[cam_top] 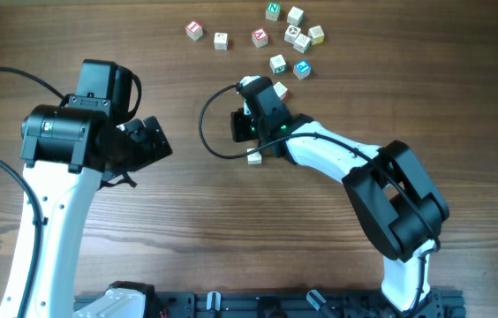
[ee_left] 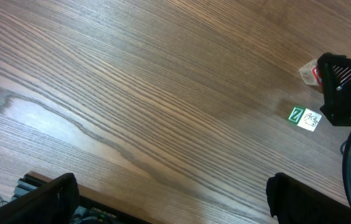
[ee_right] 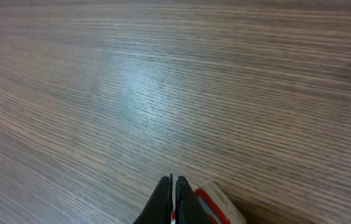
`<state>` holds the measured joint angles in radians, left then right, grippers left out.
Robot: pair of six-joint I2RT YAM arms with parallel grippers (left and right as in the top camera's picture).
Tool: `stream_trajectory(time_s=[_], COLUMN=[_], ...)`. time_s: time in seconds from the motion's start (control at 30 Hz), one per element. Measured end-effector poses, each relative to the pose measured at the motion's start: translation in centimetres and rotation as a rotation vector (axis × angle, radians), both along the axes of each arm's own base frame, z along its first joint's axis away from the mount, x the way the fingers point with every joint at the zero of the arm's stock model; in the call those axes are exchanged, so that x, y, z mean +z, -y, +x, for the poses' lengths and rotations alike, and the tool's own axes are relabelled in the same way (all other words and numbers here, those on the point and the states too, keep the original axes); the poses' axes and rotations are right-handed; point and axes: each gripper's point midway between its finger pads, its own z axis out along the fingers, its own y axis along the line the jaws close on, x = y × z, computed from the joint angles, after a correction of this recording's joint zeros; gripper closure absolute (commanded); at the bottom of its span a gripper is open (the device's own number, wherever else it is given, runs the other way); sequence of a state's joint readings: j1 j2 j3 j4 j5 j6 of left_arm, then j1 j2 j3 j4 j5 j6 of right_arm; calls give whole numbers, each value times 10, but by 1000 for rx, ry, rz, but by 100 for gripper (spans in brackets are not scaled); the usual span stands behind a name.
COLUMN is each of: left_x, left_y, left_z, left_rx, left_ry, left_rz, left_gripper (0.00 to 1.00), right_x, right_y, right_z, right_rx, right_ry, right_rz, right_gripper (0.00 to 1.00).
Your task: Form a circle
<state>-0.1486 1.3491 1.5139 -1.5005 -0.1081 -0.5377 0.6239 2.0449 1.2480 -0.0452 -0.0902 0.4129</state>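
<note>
No circle is in view. Three pale cubes lie loose round my right gripper (cam_top: 253, 95): a red-faced cube (cam_top: 249, 83) at its tip, a second cube (cam_top: 280, 89) to its right, and a cube with a green Z (cam_top: 253, 158) below its wrist. In the right wrist view the right gripper (ee_right: 175, 186) is shut, and the red-faced cube (ee_right: 216, 206) lies close against its right side, not between the fingers. My left gripper (cam_top: 161, 143) hangs open over bare wood at the left, far from the cubes. Its view shows the Z cube (ee_left: 304, 117) and the red-faced cube (ee_left: 309, 73).
Several more lettered cubes, red (cam_top: 194, 29), green (cam_top: 273, 11), teal (cam_top: 302, 68) and plain, are scattered along the table's far edge. A black cable (cam_top: 209, 132) loops left of the right wrist. The table's front edge with its black rail (cam_top: 258, 305) runs below.
</note>
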Motion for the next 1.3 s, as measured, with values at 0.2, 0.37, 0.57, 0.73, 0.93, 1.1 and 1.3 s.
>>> stream_trajectory(time_s=[0.2,0.37,0.57,0.73,0.93,1.1,1.3], left_x=[0,0,0,0,0,0,0], left_y=[0,0,0,0,0,0,0], left_z=[0,0,0,0,0,0,0], left_rx=[0,0,0,0,0,0,0], left_ry=[0,0,0,0,0,0,0], left_rz=[0,0,0,0,0,0,0], left_gripper=[0,0,0,0,0,0,0], right_x=[-2,-2,-2,13,31,20,13], right_y=[1,2,2,-2,13,39,57], right_z=[-1,-2,-2,6,15,16,16], right_rx=[0,0,17,30,-31,-80,-115], right_ry=[-8,-11,-3,32,82,36,-5], right_rz=[-6,-8,-21,-32,-77,-142,-175], right_gripper=[95,95,95,96,96,96,95])
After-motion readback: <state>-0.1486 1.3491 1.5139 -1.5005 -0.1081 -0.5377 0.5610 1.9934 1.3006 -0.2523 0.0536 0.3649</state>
